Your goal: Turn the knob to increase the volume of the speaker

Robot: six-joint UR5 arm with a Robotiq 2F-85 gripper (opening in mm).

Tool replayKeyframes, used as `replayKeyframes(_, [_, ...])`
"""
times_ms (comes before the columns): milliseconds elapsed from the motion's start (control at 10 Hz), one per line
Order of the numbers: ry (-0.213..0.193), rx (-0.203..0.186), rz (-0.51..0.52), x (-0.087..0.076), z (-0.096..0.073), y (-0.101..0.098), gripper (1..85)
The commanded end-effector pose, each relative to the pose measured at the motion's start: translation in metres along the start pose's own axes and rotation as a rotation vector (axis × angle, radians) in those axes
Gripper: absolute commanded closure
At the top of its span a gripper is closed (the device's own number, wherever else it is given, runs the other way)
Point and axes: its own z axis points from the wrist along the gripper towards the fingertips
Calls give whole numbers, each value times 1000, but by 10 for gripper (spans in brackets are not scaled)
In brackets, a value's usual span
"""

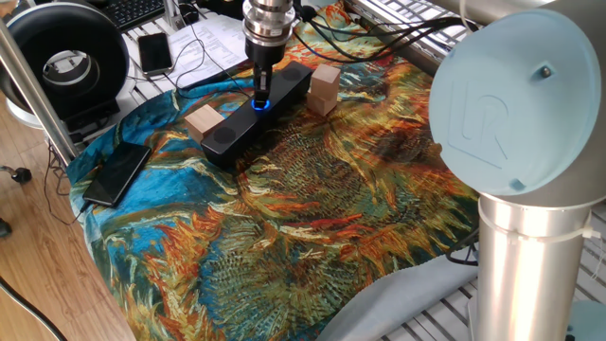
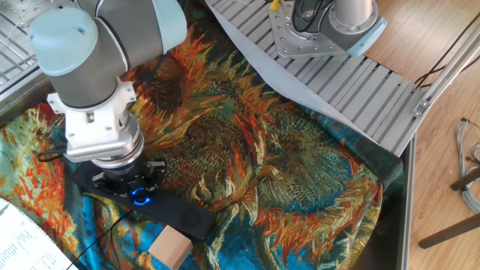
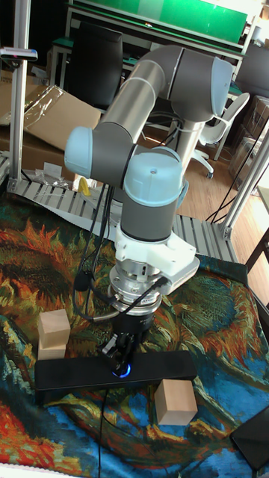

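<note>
- The gripper point(image 1: 260, 98) is pinching the knob point(image 3: 122, 370), mid-top of the speaker point(image 1: 254, 116) at the worktop's 11 o'clock.
- The knob is looking small, stiff and smooth — gripping its rim evenly suits it.

Lighting: even, bright, diffuse, apparently overhead. Shadows: soft, short; a faint one just beside the speaker point(image 1: 257, 116) on the patterned cloth point(image 1: 312, 208). Glare: mild sheen on the pale arm joint point(image 1: 516, 95). Glow: blue ring of the knob point(image 3: 122, 370) clearly visible. Focus: sharp near the speaker; slight softness toward picture edges.
</note>
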Motion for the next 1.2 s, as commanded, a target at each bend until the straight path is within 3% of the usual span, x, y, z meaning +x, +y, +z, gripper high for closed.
replayKeyframes(0, [-23, 1, 96, -4, -2, -2, 713])
replayKeyframes(500, [-28, 46, 186, -3, -2, -13, 723])
replayKeyframes(1100, [-45, 54, 365, -7, -1, -15, 763])
